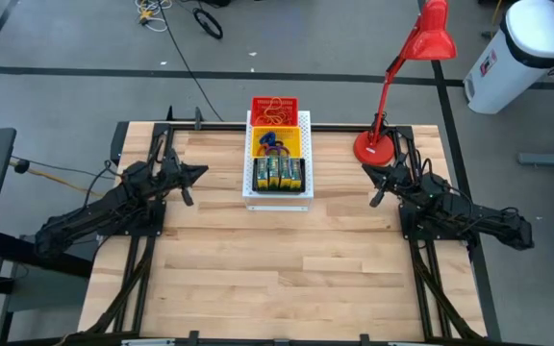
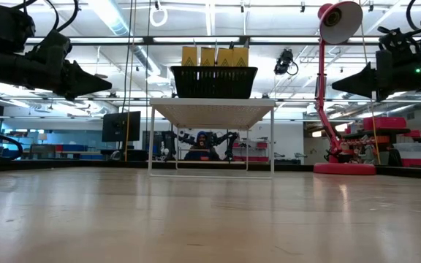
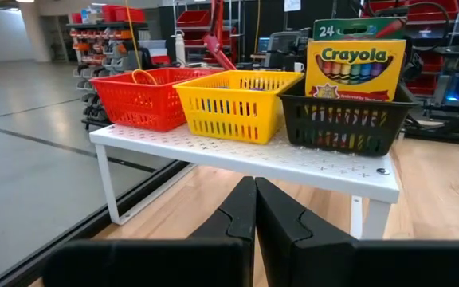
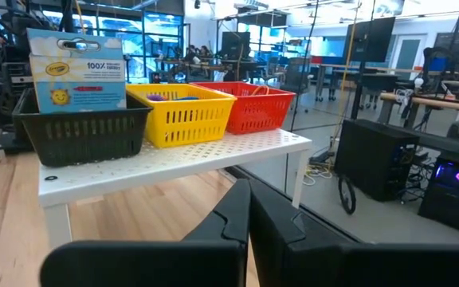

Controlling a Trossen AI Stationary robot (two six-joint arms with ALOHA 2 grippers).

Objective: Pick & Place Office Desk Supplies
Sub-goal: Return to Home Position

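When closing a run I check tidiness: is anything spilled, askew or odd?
Nothing stands out. Red bin, yellow bin and black bin line up on the white shelf, crayon boxes upright in the black one. Left end effector and right end effector flank it, shut.

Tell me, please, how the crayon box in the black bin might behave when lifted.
The crayon box looks like thin cardboard, so probably light yet crushable if squeezed hard. It stands tall above the rim of the black bin, so a sideways nudge may tip it.
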